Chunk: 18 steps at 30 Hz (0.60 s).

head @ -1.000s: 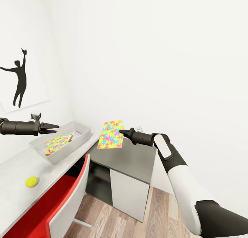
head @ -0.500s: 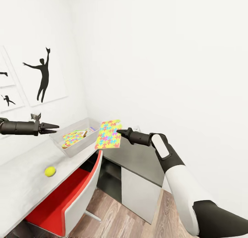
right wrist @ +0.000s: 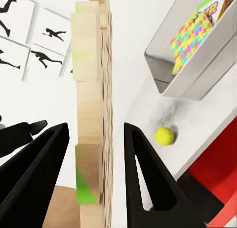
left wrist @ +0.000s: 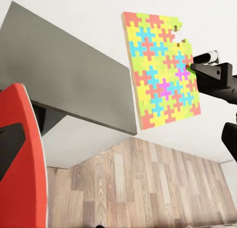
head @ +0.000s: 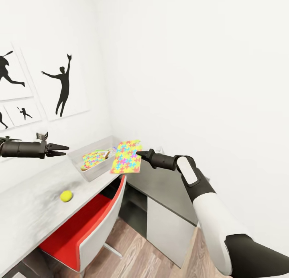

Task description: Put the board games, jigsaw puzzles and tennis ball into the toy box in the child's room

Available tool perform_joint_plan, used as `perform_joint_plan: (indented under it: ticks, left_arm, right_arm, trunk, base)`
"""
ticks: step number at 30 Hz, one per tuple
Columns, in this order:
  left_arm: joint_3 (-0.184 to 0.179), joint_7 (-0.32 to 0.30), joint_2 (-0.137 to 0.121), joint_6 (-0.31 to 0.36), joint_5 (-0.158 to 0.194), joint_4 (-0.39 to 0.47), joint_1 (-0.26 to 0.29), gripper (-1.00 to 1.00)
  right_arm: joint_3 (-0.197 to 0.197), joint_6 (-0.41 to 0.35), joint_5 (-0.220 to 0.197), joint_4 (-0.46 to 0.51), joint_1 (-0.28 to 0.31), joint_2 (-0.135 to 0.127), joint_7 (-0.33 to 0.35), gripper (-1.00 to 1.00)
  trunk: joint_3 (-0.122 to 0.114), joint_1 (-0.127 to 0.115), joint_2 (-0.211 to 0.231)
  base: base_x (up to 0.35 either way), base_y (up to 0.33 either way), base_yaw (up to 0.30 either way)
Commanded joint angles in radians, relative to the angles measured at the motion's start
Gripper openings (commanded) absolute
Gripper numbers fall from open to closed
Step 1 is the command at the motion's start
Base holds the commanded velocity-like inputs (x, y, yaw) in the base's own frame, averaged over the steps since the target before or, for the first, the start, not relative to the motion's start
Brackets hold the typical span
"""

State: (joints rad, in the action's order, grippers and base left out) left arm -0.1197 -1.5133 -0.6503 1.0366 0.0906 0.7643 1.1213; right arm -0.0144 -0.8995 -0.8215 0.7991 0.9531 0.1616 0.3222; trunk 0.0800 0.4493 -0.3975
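- Right gripper (head: 138, 153): jaws clamped on the jigsaw puzzle (head: 126, 157), held upright on edge.
- Toy box (head: 95, 160): just beyond the held puzzle, ahead of the jaws.
- Left gripper (head: 64, 150): jaws wide open, empty, beside the box.
- Tennis ball (head: 66, 196): on the table (head: 28, 205).

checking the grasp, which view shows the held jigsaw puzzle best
The left wrist view: the jigsaw puzzle shows its whole face, the right gripper on its edge. The head view shows it smaller; the right wrist view shows just its edge.
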Motion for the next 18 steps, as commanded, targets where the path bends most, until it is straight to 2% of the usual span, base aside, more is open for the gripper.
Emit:
perform_joint_plan:
  ticks: [1,8,18]
  left_arm:
    - [-0.006,0.001,-0.002,0.011,0.009,0.0,0.002,1.0]
    - [-0.005,0.001,-0.002,0.011,0.009,0.0,0.002,1.0]
    - [-0.006,0.001,-0.002,0.011,0.009,-0.001,0.002,1.0]
  right_arm:
    - [0.001,-0.002,0.007,0.0,0.001,0.0,0.005,-1.0]
    - [0.001,-0.001,0.012,0.012,0.001,0.002,0.0,-1.0]
    - [0.001,-0.001,0.015,0.015,0.001,0.002,0.0,-1.0]
  trunk:
    - [0.002,0.001,-0.002]
    - [0.002,0.001,-0.002]
    - [0.001,0.001,-0.002]
  base:
    - [0.008,-0.144,0.006]
    - [0.002,-0.145,0.045]
    - [0.021,-0.124,0.261]
